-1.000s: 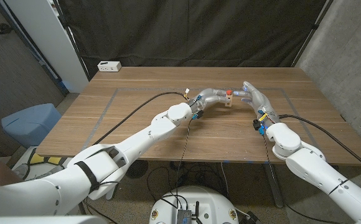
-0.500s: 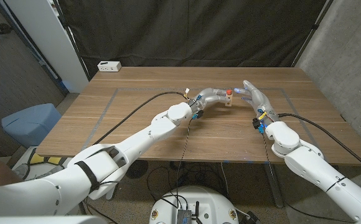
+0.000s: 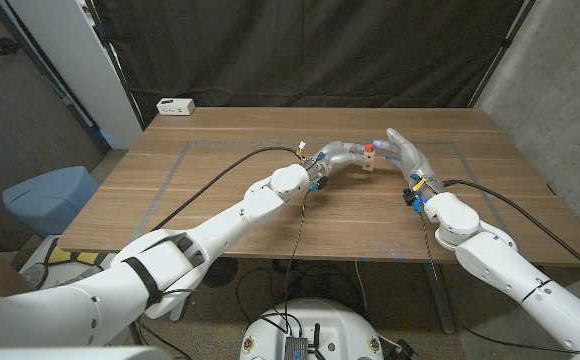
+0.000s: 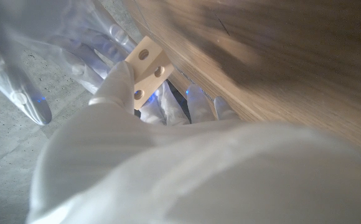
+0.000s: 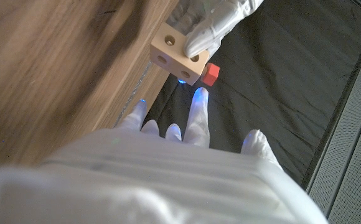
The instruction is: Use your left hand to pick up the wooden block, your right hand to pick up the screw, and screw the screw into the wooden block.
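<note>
My left hand (image 3: pixel 342 156) grips the small wooden block (image 3: pixel 368 164) just above the table's middle back. The block (image 5: pixel 177 52) is pale with round holes, and a red-headed screw (image 5: pixel 210 73) sticks out of one face. In the head view the screw (image 3: pixel 368 148) sits on top of the block. My right hand (image 3: pixel 407 156) stands close beside the block with its fingers spread, and its fingertips (image 5: pixel 198 97) come near the red head without closing on it. In the left wrist view the block (image 4: pixel 147 67) lies against my left hand's thumb, with my right hand (image 4: pixel 18 74) behind it.
A white box (image 3: pixel 175 106) sits at the table's back left corner. A blue bin (image 3: pixel 50 195) stands off the table's left side. Black cables (image 3: pixel 220 170) run along both arms. Faint tape lines (image 3: pixel 170 170) mark a rectangle on the wooden table (image 3: pixel 250 130).
My right hand has moved a little to the left, closing the gap to the block and the screw. The left hand and block have stayed in place.
</note>
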Action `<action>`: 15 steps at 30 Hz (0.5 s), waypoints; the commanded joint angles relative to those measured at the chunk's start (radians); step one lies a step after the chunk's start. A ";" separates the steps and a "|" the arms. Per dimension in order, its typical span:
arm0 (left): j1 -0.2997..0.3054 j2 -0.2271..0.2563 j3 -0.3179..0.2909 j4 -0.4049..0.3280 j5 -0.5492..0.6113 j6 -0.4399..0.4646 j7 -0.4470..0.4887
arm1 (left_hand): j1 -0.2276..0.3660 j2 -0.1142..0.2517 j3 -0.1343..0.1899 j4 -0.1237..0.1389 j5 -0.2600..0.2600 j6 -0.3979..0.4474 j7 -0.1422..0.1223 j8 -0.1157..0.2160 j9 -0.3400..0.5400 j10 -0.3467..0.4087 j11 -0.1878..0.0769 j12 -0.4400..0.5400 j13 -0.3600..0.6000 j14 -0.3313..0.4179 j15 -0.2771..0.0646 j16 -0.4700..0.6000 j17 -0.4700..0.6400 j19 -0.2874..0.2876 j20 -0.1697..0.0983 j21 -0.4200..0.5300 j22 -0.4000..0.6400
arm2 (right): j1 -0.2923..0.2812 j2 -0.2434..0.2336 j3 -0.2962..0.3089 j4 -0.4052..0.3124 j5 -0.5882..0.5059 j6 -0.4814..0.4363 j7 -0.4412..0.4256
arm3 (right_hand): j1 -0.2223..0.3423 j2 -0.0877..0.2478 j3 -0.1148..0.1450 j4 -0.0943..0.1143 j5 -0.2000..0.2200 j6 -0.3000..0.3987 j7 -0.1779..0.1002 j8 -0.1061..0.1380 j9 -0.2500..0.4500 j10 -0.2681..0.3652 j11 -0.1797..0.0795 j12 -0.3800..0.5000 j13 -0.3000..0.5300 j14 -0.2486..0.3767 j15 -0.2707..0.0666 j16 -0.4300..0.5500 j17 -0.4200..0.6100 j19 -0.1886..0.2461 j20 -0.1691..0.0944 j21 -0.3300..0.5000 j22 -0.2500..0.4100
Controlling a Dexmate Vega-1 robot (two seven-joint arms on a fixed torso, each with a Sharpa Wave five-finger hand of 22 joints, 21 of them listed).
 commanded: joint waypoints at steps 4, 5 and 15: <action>-0.009 -0.008 0.002 0.019 0.000 -0.012 -0.008 | 0.001 0.010 0.028 0.024 0.003 0.068 0.048 0.007 0.002 0.023 -0.015 0.016 0.037 0.010 -0.021 0.003 0.001 0.005 -0.004 0.008 0.005 | 0.026 -0.009 -0.014 0.010 0.014 -0.002 0.035 | -0.014 0.000 0.000 0.007 0.004 -0.022 -0.007 0.003 0.005 -0.026 -0.002 -0.002 0.001 -0.023 -0.001 -0.001 0.006 -0.019 0.003 -0.001 0.003; -0.010 -0.009 0.002 0.020 0.000 -0.012 -0.008 | 0.001 0.011 0.028 0.025 0.003 0.068 0.048 0.007 0.002 0.023 -0.015 0.016 0.037 0.010 -0.022 0.003 0.001 0.005 -0.004 0.008 0.005 | 0.027 -0.009 -0.014 0.009 0.016 -0.004 0.035 | -0.014 0.000 0.000 0.007 0.004 -0.022 -0.008 0.004 0.005 -0.026 -0.002 -0.002 0.001 -0.024 -0.001 -0.001 0.006 -0.019 0.003 -0.001 0.003; -0.007 -0.008 0.002 0.018 -0.002 -0.010 -0.009 | 0.000 0.011 0.028 0.025 0.003 0.070 0.048 0.007 0.002 0.023 -0.015 0.016 0.037 0.009 -0.021 0.002 0.001 0.004 -0.004 0.007 0.005 | 0.032 -0.013 -0.019 0.009 0.017 -0.006 0.042 | -0.016 0.001 0.001 0.008 0.005 0.007 -0.007 0.019 0.004 -0.014 -0.014 0.008 0.001 -0.022 -0.002 0.004 0.006 -0.021 0.005 0.004 0.003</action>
